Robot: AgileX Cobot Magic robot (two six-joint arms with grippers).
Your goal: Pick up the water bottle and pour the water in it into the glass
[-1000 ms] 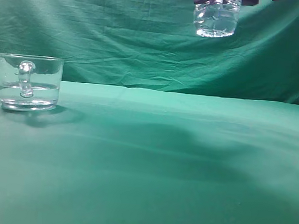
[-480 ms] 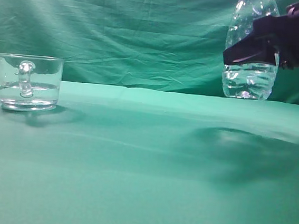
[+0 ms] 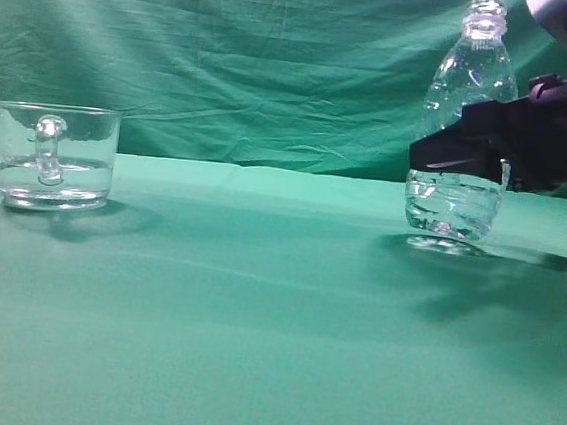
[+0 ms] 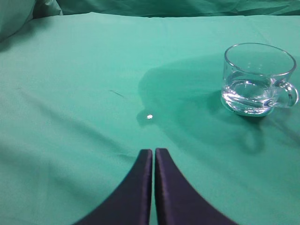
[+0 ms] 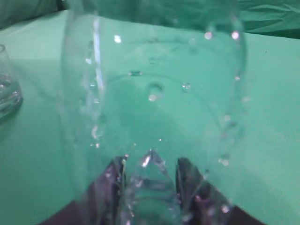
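The clear water bottle (image 3: 463,139) stands upright at the right, its base at or just above the green cloth, with a little water (image 3: 448,210) in its ribbed bottom. My right gripper (image 3: 465,150) is shut on its lower body. In the right wrist view the bottle (image 5: 154,103) fills the frame, dotted with droplets, between my dark fingers (image 5: 108,183). The glass (image 3: 54,155) sits far left, handle toward the camera, holding water (image 3: 54,175). It shows in the left wrist view (image 4: 258,77) too. My left gripper (image 4: 154,152) is shut and empty, hovering over the cloth left of the glass.
A green cloth (image 3: 252,330) covers the table and hangs as a backdrop (image 3: 228,57). A small bright droplet (image 4: 149,116) lies on the cloth ahead of my left gripper. The glass edge shows at the left of the right wrist view (image 5: 7,89).
My right gripper has brought the bottle down from the top of the view and to the right, down to the cloth. The glass has not moved.
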